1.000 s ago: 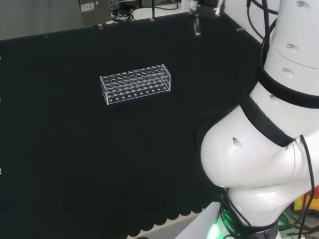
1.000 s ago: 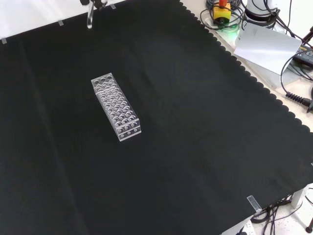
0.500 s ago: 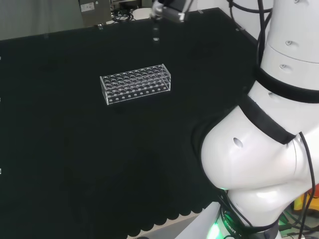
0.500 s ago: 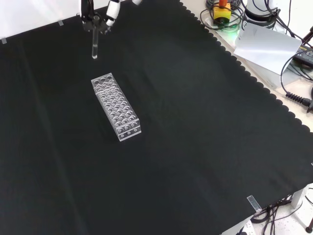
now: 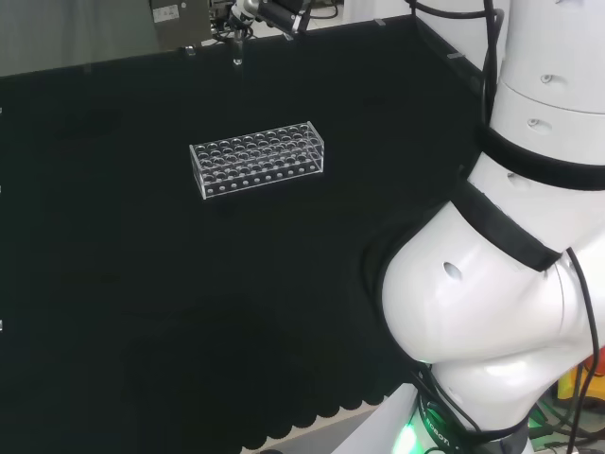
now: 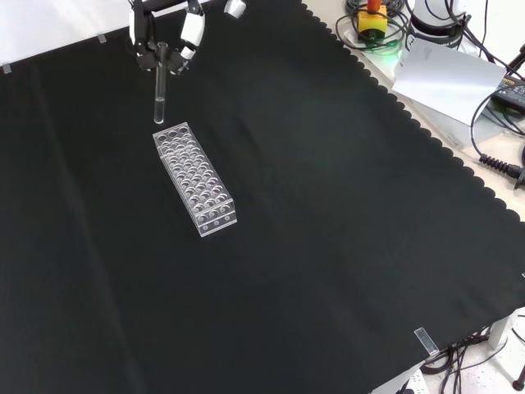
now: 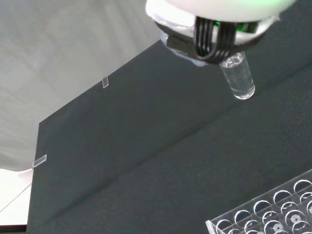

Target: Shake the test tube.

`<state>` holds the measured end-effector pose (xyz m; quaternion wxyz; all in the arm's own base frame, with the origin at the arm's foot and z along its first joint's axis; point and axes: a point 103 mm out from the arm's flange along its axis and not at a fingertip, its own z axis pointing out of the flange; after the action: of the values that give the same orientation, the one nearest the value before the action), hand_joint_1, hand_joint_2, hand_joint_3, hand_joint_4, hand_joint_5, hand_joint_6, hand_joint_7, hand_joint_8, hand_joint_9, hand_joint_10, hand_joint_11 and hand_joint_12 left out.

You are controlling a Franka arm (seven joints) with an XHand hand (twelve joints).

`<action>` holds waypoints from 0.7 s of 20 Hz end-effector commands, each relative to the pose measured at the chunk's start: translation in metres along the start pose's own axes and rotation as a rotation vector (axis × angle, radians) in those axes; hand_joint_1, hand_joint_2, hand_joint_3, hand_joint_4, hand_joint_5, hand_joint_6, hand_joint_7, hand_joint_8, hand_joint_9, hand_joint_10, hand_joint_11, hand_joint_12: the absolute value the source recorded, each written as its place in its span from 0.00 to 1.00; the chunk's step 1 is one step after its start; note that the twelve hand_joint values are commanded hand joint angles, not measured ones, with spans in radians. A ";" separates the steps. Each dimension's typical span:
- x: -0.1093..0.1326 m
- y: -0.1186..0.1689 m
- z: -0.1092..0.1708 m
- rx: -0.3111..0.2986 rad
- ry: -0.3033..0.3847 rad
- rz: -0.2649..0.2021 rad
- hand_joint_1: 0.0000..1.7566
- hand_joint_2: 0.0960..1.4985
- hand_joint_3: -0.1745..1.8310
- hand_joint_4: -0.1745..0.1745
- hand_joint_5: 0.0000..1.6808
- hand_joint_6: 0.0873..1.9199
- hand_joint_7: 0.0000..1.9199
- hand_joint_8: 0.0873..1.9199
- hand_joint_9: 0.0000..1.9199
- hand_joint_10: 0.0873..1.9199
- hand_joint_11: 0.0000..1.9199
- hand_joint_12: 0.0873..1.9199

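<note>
Well, the black cloth [image 6: 328,246] spans the bench, with the clear rack [image 6: 195,178] left of centre in the front view. At about eleven o'clock from it, the hand [image 6: 164,37] has its fingers pinched round the test tube [image 6: 159,90], hanging upright above the rack's far end. A hard shake could slip it loose onto the rack.

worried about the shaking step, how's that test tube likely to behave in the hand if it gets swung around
The test tube looks like smooth clear glass or plastic, so it may be slippery and could slide. The hand pinches only its upper end, leaving most of its length hanging free to swing. It looks thin, so probably light but fragile if it strikes the rack just below.
</note>
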<state>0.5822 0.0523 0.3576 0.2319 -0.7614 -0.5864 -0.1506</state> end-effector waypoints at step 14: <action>-0.173 -0.018 -0.073 -0.087 -0.372 0.229 0.81 0.48 0.28 0.00 0.75 0.15 0.71 0.35 0.67 0.22 0.65 0.39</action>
<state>0.5439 -0.0497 0.3289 0.1597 -0.8109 -0.5605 -0.0525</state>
